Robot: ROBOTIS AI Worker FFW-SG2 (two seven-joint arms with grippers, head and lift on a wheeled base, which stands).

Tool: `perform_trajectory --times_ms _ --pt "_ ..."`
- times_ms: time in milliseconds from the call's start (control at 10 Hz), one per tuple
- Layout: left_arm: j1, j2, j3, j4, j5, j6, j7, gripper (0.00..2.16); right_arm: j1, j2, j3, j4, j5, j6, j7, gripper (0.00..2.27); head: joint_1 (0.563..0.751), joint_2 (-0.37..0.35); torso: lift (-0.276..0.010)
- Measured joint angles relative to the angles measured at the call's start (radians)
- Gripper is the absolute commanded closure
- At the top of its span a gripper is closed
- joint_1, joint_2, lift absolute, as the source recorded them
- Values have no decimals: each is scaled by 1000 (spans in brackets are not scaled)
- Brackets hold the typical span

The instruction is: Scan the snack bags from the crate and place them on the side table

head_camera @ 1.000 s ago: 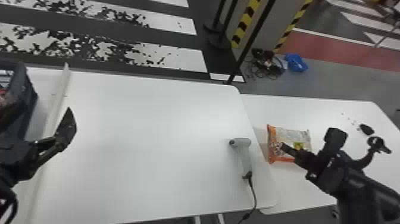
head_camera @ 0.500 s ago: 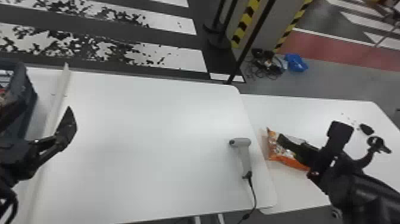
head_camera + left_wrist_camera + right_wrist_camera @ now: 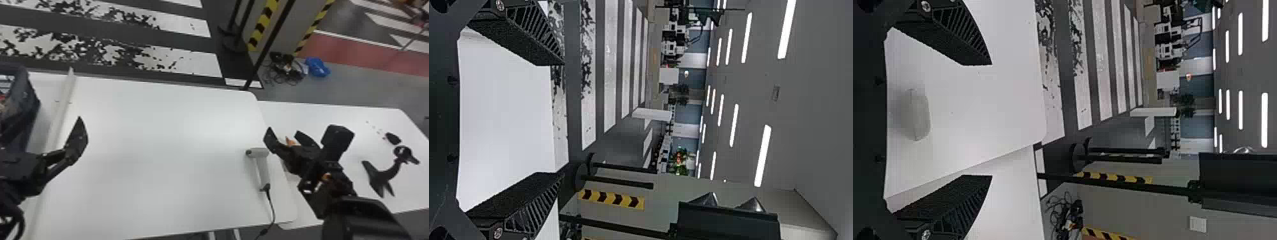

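Just right of the scanner (image 3: 262,166), my right gripper (image 3: 289,138) stands open above the boundary between the main table and the side table (image 3: 335,115). An orange corner of the snack bag (image 3: 289,141) peeks out behind it, the rest covered by the arm. The right wrist view has the right gripper (image 3: 990,120) with fingers wide apart and the scanner's head (image 3: 917,114) beyond them. My left gripper (image 3: 75,140) waits over the main table's left part, beside the crate (image 3: 20,108); in the left wrist view the left gripper (image 3: 563,119) is open and holds nothing.
The main table (image 3: 159,143) carries a white rail (image 3: 62,108) near the crate. The scanner's cable (image 3: 271,207) runs over the front edge. A black stand (image 3: 381,178) and a small dark item (image 3: 393,138) are on the side table's right. Posts stand behind the tables.
My right gripper has moved left and up from over the snack bag toward the scanner, and its fingers now show spread. The left arm stays where it was.
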Motion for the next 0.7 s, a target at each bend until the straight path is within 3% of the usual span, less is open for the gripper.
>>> perform_trajectory --times_ms 400,700 --pt "31 0 -11 0 -6 -44 3 83 85 29 260 2 138 -257 -112 80 695 -161 -50" --pt "42 0 -25 18 -7 -63 9 83 140 59 363 41 179 -488 -180 87 695 -111 -50"
